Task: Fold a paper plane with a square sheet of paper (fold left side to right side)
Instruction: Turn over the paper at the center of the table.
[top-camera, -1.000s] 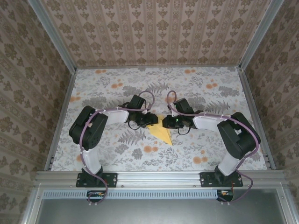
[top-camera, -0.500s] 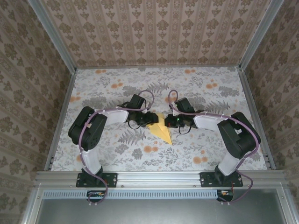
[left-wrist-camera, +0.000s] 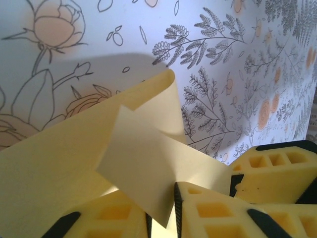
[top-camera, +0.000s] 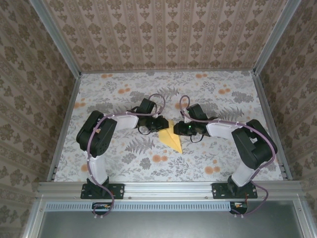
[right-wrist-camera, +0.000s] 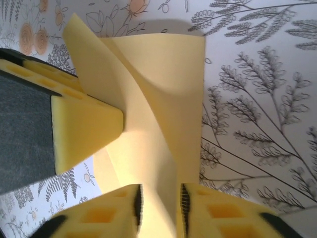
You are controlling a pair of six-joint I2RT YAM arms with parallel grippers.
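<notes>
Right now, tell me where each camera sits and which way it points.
Top external: above and behind, looking down on the flowered cloth; shows left arm, right arm, left claw and right claw meeting at the yellow paper.
Left wrist: on the left arm, looking along its own yellow fingers at the paper's lifted flap.
Right wrist: on the right arm, looking along its own fingers at the paper's upright fold.
Both wrist views share the paper close up, cloth beyond.
</notes>
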